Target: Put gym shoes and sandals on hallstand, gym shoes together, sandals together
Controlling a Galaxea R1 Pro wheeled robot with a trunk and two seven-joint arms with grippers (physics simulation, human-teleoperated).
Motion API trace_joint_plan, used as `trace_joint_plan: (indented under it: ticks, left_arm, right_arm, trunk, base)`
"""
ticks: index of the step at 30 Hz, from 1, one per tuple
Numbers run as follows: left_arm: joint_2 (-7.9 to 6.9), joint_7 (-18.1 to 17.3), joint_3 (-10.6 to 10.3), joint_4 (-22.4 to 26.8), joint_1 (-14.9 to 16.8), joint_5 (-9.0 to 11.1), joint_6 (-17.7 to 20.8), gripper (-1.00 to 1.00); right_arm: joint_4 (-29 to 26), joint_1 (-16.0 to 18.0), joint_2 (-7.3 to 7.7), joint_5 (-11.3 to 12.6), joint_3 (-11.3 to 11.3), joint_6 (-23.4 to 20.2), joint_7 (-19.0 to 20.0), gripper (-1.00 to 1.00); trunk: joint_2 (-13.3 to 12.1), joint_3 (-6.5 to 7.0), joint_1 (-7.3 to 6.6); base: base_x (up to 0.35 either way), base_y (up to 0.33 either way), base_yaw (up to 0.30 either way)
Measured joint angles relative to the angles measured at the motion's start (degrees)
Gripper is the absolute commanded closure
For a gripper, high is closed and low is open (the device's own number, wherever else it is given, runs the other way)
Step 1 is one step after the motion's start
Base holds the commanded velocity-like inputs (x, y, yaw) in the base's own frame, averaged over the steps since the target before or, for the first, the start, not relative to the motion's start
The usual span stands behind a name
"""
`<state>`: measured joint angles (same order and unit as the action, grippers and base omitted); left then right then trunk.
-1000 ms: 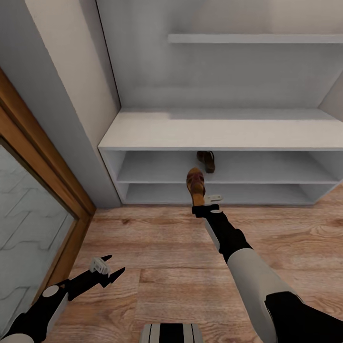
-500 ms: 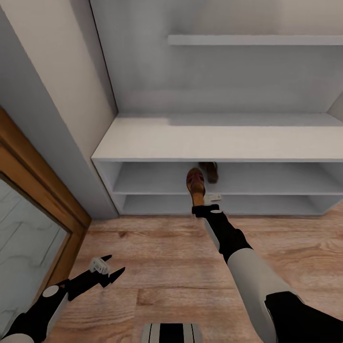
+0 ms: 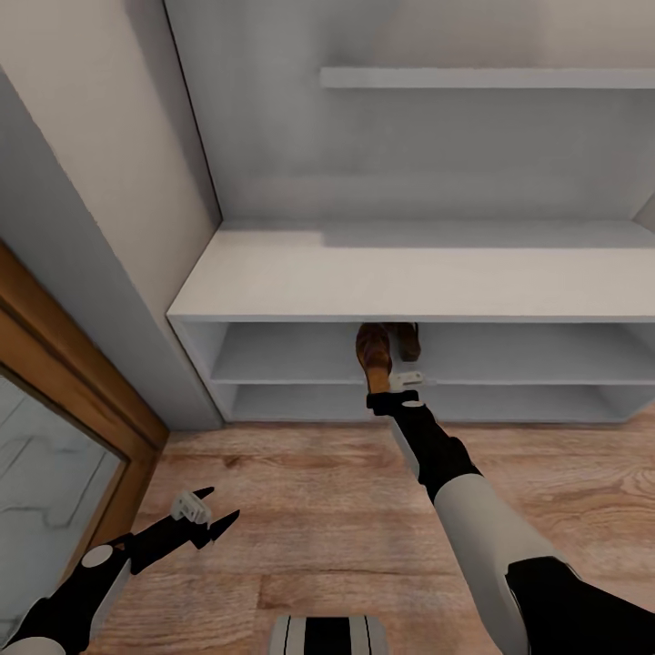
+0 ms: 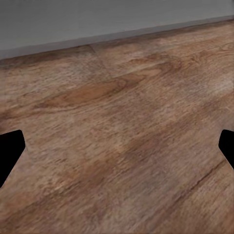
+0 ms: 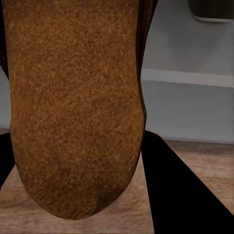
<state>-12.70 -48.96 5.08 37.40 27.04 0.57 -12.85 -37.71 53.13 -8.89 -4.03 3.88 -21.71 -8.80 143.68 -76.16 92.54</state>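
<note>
Sandal (image 3: pixel 372 354) in right claw (image 3: pixel 394 389) at hallstand (image 3: pixel 273 273) edge

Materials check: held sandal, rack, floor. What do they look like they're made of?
Held sandal: the footbed looks like tan-brown suede or nubuck, matte and grainy, with darker leather-like edges; being a render, it's uncertain. Hallstand: smooth pale grey-white panels, matte, no grain, likely painted or laminated board. Corridor floor: wood planks or wood-look laminate, with visible grain, knots and plank seams, low sheen.
</note>
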Motion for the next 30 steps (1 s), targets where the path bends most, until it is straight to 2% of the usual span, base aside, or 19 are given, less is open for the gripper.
trace_joint_plan:
  ticks: [9,13,30]
  left_arm:
    - [0.04,0.0,0.0,0.0,0.0,0.01,0.0,-1.0]
    - [0.04,0.0,0.0,0.0,0.0,0.0,0.0,-1.0]
    - [0.04,0.0,0.0,0.0,0.0,0.01,0.0,-1.0]
  right_arm:
    - [0.08,-0.01,0.0,0.01,0.03,0.07,0.14,1.0]
    - [0.09,0.01,0.0,0.0,0.0,0.09,0.17,1.0]
    - [0.17,0.01,0.0,0.0,0.09,0.08,0.27,1.0]
  trunk:
    - [0.0,0.0,0.02]
    - [0.0,0.0,-0.01]
    - [0.0,0.0,0.03]
  base:
    - [0.05,0.0,0.0]
    - [0.245,0.0,0.0]
    - [0.09,0.0,0.0]
